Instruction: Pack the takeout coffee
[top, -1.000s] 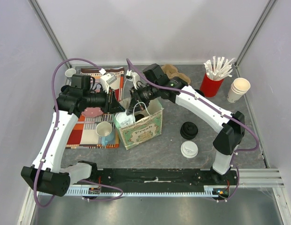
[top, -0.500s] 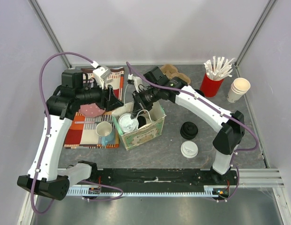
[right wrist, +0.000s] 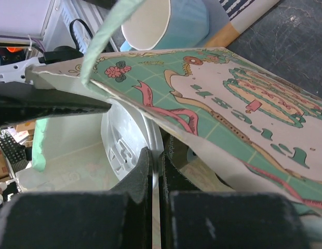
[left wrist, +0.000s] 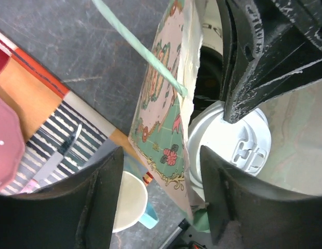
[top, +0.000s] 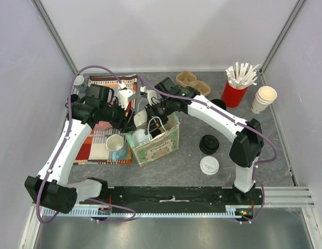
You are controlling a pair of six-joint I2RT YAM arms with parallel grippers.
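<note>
Takeout coffee cup (top: 141,137) with white sip lid stands upright inside green-patterned paper bag (top: 162,143), at bag's left end. Left gripper (left wrist: 161,171) hangs over bag's left rim, jaws spread wide, bag wall and lid edge between fingers, nothing gripped. Right gripper (right wrist: 156,155) reaches in from far side, jaws pinched closed on white lid's rim. Blue mug (top: 116,146) sits just left of bag on striped placemat (top: 92,149). Second white lid lies on table (top: 192,161), well right of bag.
</note>
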